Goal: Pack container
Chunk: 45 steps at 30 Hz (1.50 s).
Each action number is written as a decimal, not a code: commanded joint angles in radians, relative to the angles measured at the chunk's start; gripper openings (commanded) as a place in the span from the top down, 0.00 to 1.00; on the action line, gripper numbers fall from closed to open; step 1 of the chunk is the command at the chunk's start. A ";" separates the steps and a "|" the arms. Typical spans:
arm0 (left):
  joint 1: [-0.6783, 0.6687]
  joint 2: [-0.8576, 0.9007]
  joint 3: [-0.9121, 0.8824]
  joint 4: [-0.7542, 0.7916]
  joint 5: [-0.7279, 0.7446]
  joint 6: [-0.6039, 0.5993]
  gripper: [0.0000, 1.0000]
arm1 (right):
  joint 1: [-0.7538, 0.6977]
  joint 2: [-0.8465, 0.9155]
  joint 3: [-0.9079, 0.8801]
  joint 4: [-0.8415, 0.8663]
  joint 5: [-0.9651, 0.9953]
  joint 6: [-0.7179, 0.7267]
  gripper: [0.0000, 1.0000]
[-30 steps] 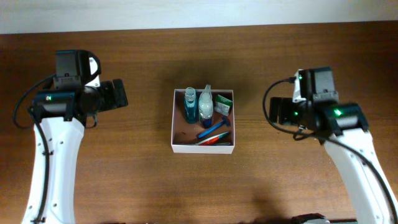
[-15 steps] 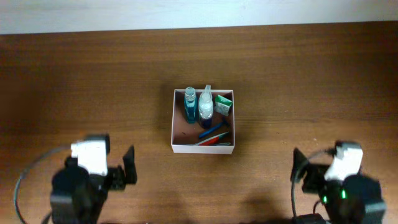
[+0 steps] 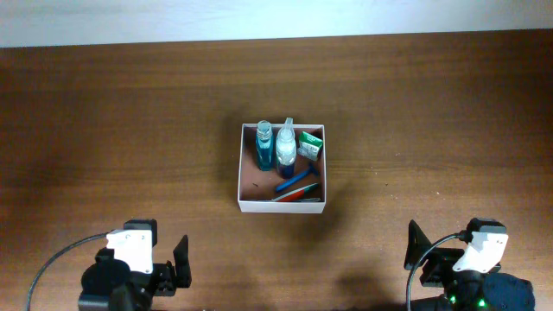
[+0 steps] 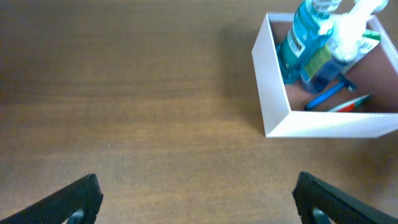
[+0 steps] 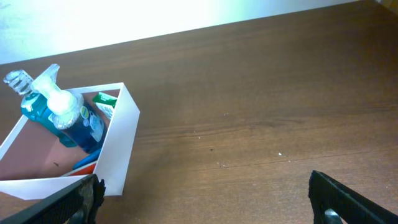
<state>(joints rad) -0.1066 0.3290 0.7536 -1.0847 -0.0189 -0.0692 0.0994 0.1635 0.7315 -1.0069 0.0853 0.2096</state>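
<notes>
Overhead view: the container (image 3: 282,206) sits in the middle of the brown table (image 3: 432,104), its white walls square to the table's edges. Inside, a clear bottle of blue liquid (image 3: 263,147) and a white-topped spray bottle (image 3: 286,145) are side by side in the far left part, caps toward the far wall. A green-and-white packet (image 3: 310,142) fills the far right corner. Nearer, a blue stick-like item (image 3: 296,180) lies slantwise, and a red-and-white item (image 3: 294,195) rests along the near wall.

Both arms are at the near edge, well apart from the container. The left gripper (image 4: 199,200) is to the near left, the right gripper (image 5: 205,200) to the near right. In each wrist view the dark fingers (image 4: 74,199) stand spread wide at the lower corners, holding nothing.
</notes>
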 commanded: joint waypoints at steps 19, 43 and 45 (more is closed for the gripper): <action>-0.004 -0.007 -0.005 -0.039 0.004 0.003 0.01 | -0.066 -0.159 -0.314 0.405 -0.072 -0.158 0.02; -0.004 -0.007 -0.005 -0.039 0.004 0.003 0.01 | -0.079 -0.159 -0.726 0.933 -0.138 -0.172 0.02; -0.004 -0.007 -0.005 -0.039 0.004 0.003 0.01 | -0.079 -0.159 -0.726 0.933 -0.138 -0.172 0.02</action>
<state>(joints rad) -0.1066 0.3290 0.7525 -1.1233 -0.0189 -0.0692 0.0254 0.0128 0.0101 -0.0704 -0.0322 0.0437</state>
